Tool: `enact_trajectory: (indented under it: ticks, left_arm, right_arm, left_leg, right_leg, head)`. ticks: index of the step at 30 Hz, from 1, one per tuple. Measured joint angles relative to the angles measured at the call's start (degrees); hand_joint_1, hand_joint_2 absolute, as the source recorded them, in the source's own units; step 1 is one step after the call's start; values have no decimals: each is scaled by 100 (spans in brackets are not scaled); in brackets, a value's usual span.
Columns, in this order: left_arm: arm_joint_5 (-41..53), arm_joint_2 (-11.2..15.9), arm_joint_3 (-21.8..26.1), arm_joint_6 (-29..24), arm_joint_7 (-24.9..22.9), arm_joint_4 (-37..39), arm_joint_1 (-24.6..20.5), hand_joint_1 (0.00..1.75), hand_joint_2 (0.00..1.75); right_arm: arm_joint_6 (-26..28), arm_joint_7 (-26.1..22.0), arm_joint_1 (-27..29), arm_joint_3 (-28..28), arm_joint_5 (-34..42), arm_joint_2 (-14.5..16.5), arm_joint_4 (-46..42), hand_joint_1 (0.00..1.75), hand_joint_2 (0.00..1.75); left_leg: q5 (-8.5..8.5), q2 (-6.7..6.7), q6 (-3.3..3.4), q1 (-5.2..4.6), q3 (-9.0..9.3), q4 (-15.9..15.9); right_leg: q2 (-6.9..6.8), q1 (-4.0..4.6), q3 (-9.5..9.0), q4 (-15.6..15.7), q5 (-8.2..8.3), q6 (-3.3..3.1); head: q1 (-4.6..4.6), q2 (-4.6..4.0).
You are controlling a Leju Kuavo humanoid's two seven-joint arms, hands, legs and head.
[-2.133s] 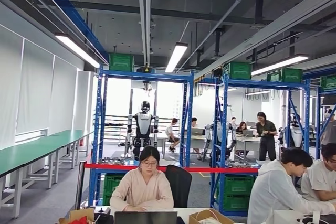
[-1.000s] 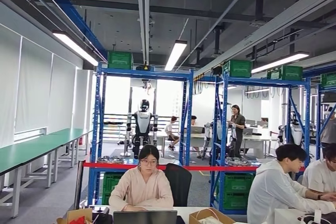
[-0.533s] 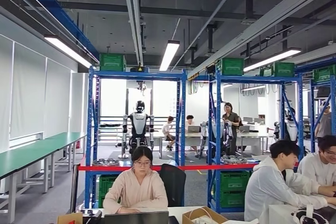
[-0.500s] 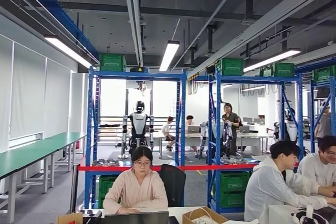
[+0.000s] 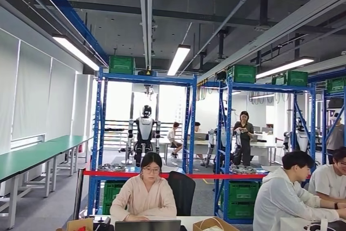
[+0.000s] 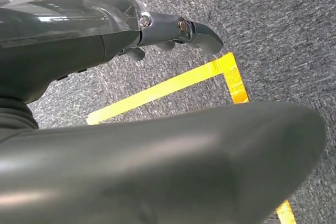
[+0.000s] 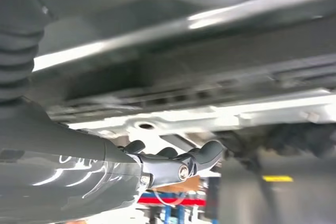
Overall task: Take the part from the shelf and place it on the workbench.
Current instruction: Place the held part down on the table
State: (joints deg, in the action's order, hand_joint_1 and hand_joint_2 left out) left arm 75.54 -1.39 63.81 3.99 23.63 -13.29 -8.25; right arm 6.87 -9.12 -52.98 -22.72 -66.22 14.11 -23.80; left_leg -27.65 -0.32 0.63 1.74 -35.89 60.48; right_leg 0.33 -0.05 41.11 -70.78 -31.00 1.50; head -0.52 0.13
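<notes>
My right hand [image 7: 118, 171] has its dark fingers [image 7: 202, 155] pressed against a pale grey metal part [image 7: 190, 119] with a round hole, and a blurred grey mass lies close on the part's other side. Seen this way, the hand holds the part. My left hand [image 6: 99, 45] hangs over grey carpet with fingers and thick thumb [image 6: 178, 161] apart and nothing between them. In the head view, two blue shelves [image 5: 145, 78] [image 5: 269, 86] stand ahead with round metal parts [image 5: 110, 166] [image 5: 243, 170] on their middle levels. Long green workbenches [image 5: 37, 155] run along the left wall.
A red barrier tape [image 5: 175, 175] stretches across in front of the shelves. Three people [image 5: 144, 196] [image 5: 285, 196] [image 5: 334, 179] sit at a table just before me. Another humanoid robot [image 5: 144, 133] stands behind the left shelf. Yellow floor tape [image 6: 166, 85] marks a corner under my left hand.
The whole head view has swayed left and back right, so the camera moved. A standing person at the back walked a little to the left behind the right shelf.
</notes>
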Motion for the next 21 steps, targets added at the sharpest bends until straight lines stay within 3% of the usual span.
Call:
enact_trajectory:
  ticks: [2, 3, 7, 9, 11, 13, 14, 17, 19, 21]
  left_arm:
    - [-1, -2, -24, 21, 0, 0, -10, 0, 0]
    - [-3, -2, -37, 30, 0, 0, -15, 0, 0]
    - [-21, -3, -95, 44, -1, 0, -13, 0, 0]
    - [-39, -5, -129, 67, 7, 0, -17, 0, 0]
    - [-50, -6, -163, 88, 13, 0, -19, 0, 0]
    - [-62, -5, -191, 90, 7, 0, -10, 0, 0]
    - [-80, -5, -205, 91, -3, 0, -5, 0, 0]
    - [-200, -6, -235, 95, -52, 0, 3, 0, 0]
    - [-297, -7, -237, 96, -57, 0, 24, 0, 0]
    - [-373, -8, -235, 89, -45, 0, 70, 0, 0]
  right_arm:
    - [-41, -270, -24, -2, 114, 16, -148, 0, 0]
    - [-66, -419, -38, -2, 192, 19, -236, 0, 0]
    - [-230, -1010, 8, 15, 818, 2, -725, 0, 0]
    - [-590, -1649, 182, 139, 1873, -2, -1224, 0, 0]
    - [-1270, -2358, 567, 409, 3486, -1, -1964, 0, 0]
    - [-2159, -2804, 1097, 741, 5159, -1, -2881, 0, 0]
    - [-2659, -2926, 1359, 899, 5917, 4, -3359, 0, 0]
    - [-3986, -2969, 2060, 1314, 7631, 75, -4798, 0, 0]
    - [-4549, -2844, 2479, 1510, 8277, 141, -5723, 0, 0]
    - [-4855, -2732, 2863, 1637, 8575, 174, -6504, 0, 0]
  left_leg:
    - [-2, -4, -12, -5, 8, -4]
    - [-1, -4, -29, -7, 5, -9]
    - [-14, -1, -140, 7, 4, -46]
    - [-228, 3, -161, 3, -102, 221]
    - [-577, 4, -168, -6, -386, 884]
    - [-711, 5, -190, -7, -591, 1351]
    - [-627, 5, -203, -3, -560, 1299]
    - [-169, 4, -233, 25, -85, 355]
    - [-113, 0, -196, 17, 86, 38]
    - [-121, 0, -132, -5, 98, 40]
  right_leg:
    - [2, 21, -378, 782, 309, -55]
    - [3, 37, -491, 1022, 372, -78]
    - [2, 56, -579, 1234, 415, -173]
    - [-13, 38, -618, 1317, 460, -237]
    - [-30, 55, -626, 1325, 461, -258]
    - [-46, 65, -627, 1317, 451, -264]
    - [-49, 62, -627, 1310, 443, -259]
    - [-30, 53, -610, 1212, 378, -191]
    - [-10, 68, -579, 1135, 346, -130]
    - [-3, 65, -570, 1116, 356, -87]
  head:
    - [1, 0]
    - [1, 1]
    - [1, 0]
    - [2, 0]
    - [4, 0]
    - [4, 0]
    - [4, 0]
    - [6, 0]
    - [0, 0]
    - [-7, 0]
